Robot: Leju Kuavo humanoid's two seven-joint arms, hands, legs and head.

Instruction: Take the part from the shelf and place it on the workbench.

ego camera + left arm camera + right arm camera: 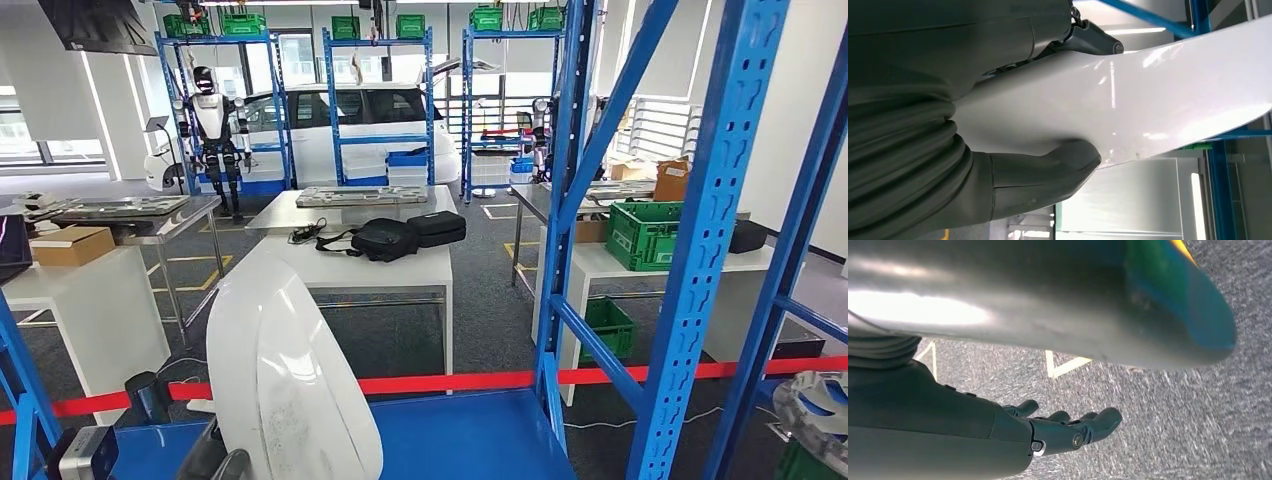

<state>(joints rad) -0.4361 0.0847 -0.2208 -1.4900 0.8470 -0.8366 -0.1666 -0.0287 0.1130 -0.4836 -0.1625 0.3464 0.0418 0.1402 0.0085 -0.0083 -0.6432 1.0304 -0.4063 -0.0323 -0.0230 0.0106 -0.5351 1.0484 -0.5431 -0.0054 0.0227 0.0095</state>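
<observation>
Part [1128, 105] gripped by left hand [1013, 125]; right hand [1068, 427] prob. empty, fingers apart.

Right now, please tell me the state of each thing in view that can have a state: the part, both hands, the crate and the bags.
White part: held upright above the blue shelf.
Left hand: grips the part's edge.
Right hand: holds nothing, fingers apart, over the floor.
Green crate: resting on a white table.
Black bags: lying on the middle table.

No legible text or labels anywhere.
</observation>
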